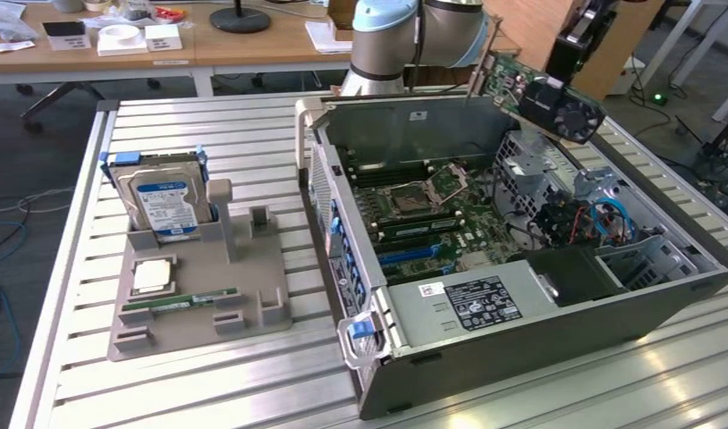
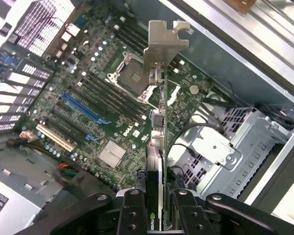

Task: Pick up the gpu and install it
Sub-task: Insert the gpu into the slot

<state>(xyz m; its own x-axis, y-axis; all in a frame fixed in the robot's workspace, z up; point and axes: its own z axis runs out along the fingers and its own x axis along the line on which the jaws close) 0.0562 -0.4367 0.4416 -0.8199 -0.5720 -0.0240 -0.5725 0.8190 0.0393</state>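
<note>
The gpu (image 1: 534, 94) is up in the air over the far rim of the open computer case (image 1: 650, 295), tilted, with the jaws clenched near the middle of its top edge. From the wrist view I'm looking down its thin edge. The silver bracket (image 2: 165, 44) sits at one end, away from the jaws, and the motherboard (image 2: 112, 112) spreads out beyond it. No part of the card touches anything in the case, and it isn't seated in any slot yet. The long blue slot (image 2: 85, 108) seems to lie off to one side of the card's line, though from this angle I can't be sure how far.

What worries me is that the card is held only near the middle, so a knock on the bracket could twist it in the grip. The bracket could catch on the case wall if it goes in at this tilt. The loose cables by the drive cage (image 2: 220, 152) run close to the card and might snag it. If the edge connector meets a slot crooked, pressing down would strain the board.

Across the tabletop (image 1: 221, 384), the tray (image 1: 250, 286) with the hard drive (image 1: 164, 204) stands well apart from all this.
</note>
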